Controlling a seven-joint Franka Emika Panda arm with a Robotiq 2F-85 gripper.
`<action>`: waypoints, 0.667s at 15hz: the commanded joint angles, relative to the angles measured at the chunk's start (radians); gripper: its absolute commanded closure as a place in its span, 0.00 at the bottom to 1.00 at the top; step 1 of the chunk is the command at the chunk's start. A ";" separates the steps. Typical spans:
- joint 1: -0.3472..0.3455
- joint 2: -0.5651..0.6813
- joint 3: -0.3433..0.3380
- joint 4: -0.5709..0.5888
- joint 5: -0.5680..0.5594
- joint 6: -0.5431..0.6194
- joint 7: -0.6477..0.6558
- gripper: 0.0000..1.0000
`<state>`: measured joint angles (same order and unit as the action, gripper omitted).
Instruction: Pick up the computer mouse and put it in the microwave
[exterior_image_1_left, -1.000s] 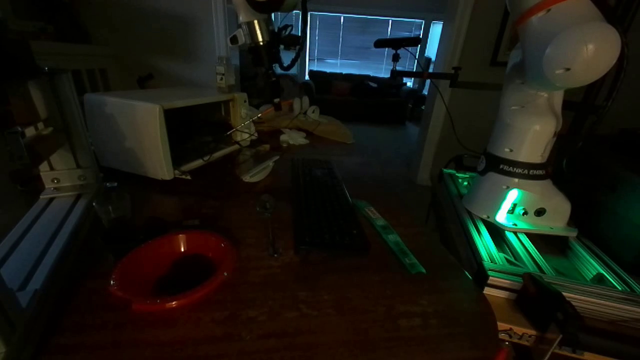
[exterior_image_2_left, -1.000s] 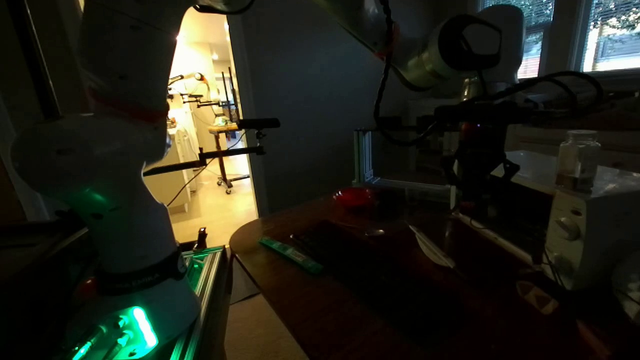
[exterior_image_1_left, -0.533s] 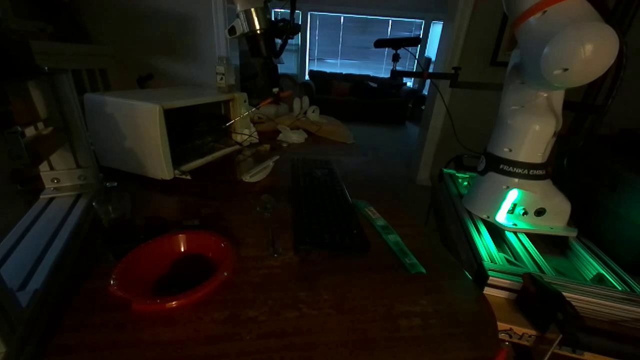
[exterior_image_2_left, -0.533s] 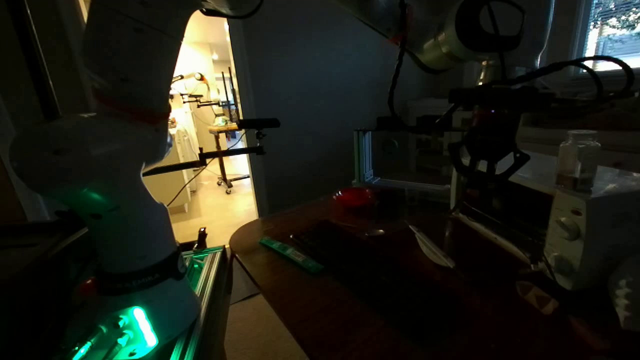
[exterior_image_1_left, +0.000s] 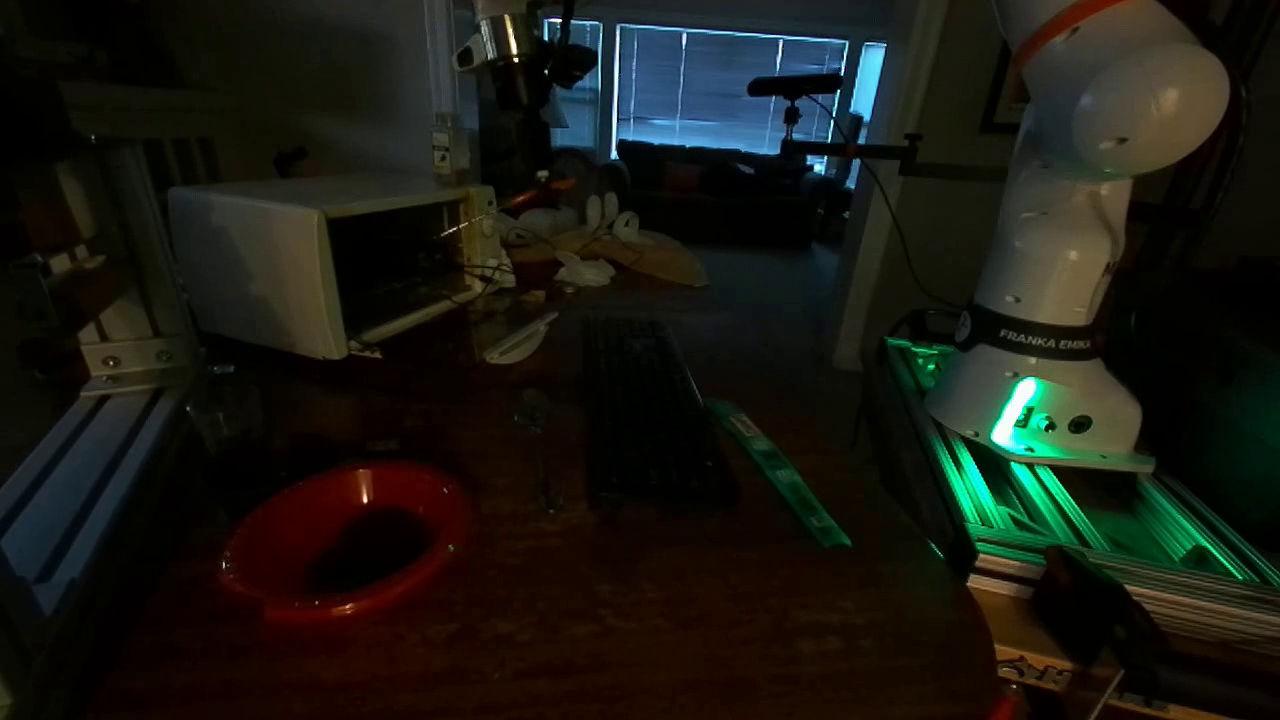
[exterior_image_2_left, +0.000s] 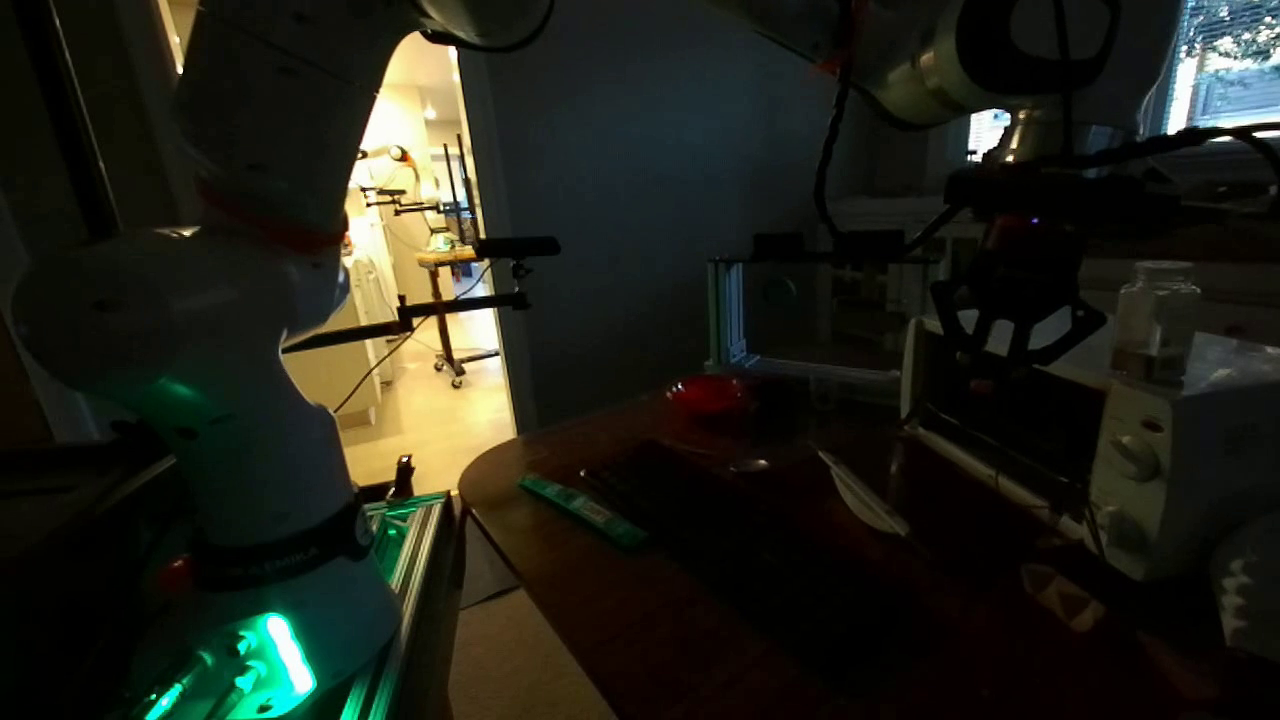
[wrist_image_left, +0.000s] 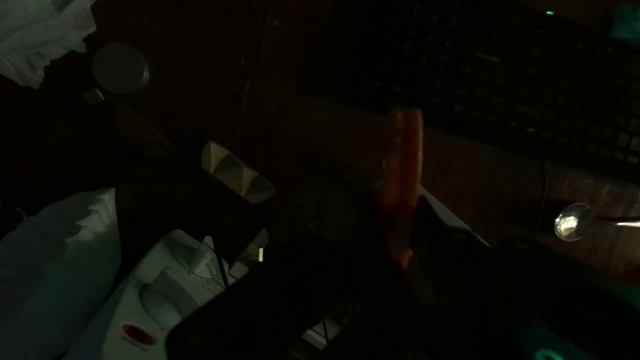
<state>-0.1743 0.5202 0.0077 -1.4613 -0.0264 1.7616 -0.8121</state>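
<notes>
The white microwave (exterior_image_1_left: 250, 270) stands at the far side of the table; its dark front looks open. It also shows in an exterior view (exterior_image_2_left: 1190, 450), and its knob panel is in the wrist view (wrist_image_left: 155, 300). My gripper (exterior_image_1_left: 541, 178) is in the air in front of the microwave, at about its top's height. It is shut on an orange-handled tool (wrist_image_left: 404, 160) with a thin shaft; the handle also shows in both exterior views (exterior_image_1_left: 530, 195) (exterior_image_2_left: 980, 386). The shaft points toward the microwave's opening. I cannot make out a computer mouse; the dark scene hides much.
A black keyboard (exterior_image_1_left: 650, 420) and a green strip (exterior_image_1_left: 780, 475) lie on the table. A red bowl (exterior_image_1_left: 445, 500), a spoon (wrist_image_left: 575, 222) and a white flat piece (exterior_image_2_left: 862, 497) are also there. A glass jar (exterior_image_2_left: 1157, 320) stands on the microwave.
My gripper has moved with the orange-handled tool, rightward in an exterior view and slightly left and up in an exterior view, with the shaft nearer the microwave. The grip stays shut.
</notes>
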 joint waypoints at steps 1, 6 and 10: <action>-0.006 0.016 0.004 0.020 0.016 -0.032 -0.009 0.95; 0.001 -0.064 -0.010 -0.148 0.020 0.085 0.122 0.95; -0.009 -0.164 -0.013 -0.343 0.034 0.175 0.185 0.95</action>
<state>-0.1759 0.4663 0.0017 -1.6203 -0.0195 1.8607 -0.6697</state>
